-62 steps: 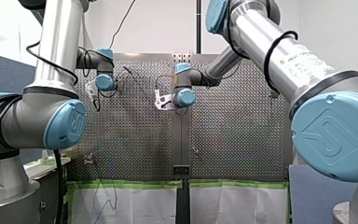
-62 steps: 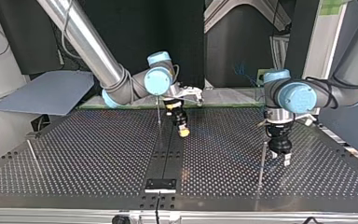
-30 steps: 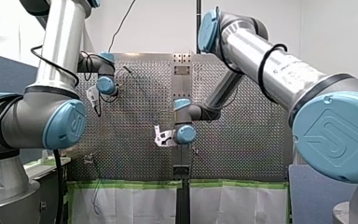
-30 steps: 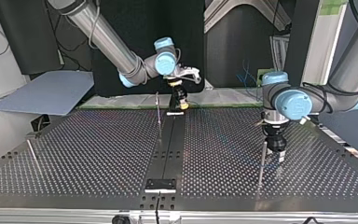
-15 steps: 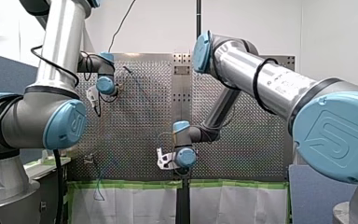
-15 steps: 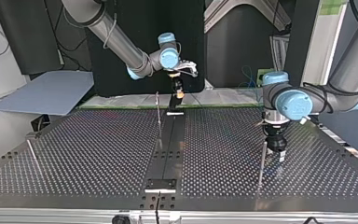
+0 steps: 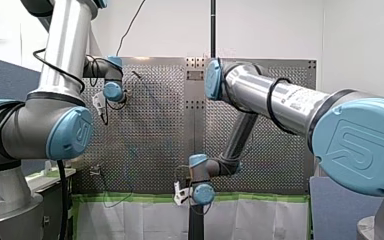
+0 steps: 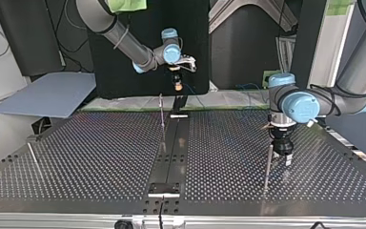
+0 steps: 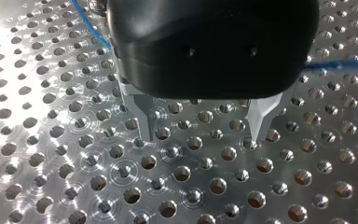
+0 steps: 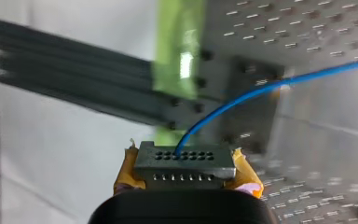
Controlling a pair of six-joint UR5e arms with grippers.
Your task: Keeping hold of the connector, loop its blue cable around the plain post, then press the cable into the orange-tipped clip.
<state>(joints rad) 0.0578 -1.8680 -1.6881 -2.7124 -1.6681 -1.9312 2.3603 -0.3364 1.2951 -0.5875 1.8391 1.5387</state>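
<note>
The perforated table fills the lower half of the top view. My right gripper hangs at upper centre, past the table's far edge. Its wrist view shows the yellow pads closed on the grey connector. The blue cable leaves the connector in an arc across the table's corner.

The main risk, as I judge it, is that the connector sits far off the plate. If the slack runs out, the cable could twist the connector in the pads or drag over the table's edge.

My left gripper has its metal fingers spread and empty, low over the holes. In the top view it stands close beside a thin post at lower right. A swept cable could snag on either.

Another thin post stands at centre. I cannot tell which post is plain, and no orange tip shows anywhere. The cable's path over the table is barely traceable. In the left wrist view the black gripper body hides all but short blue stretches beside it.
</note>
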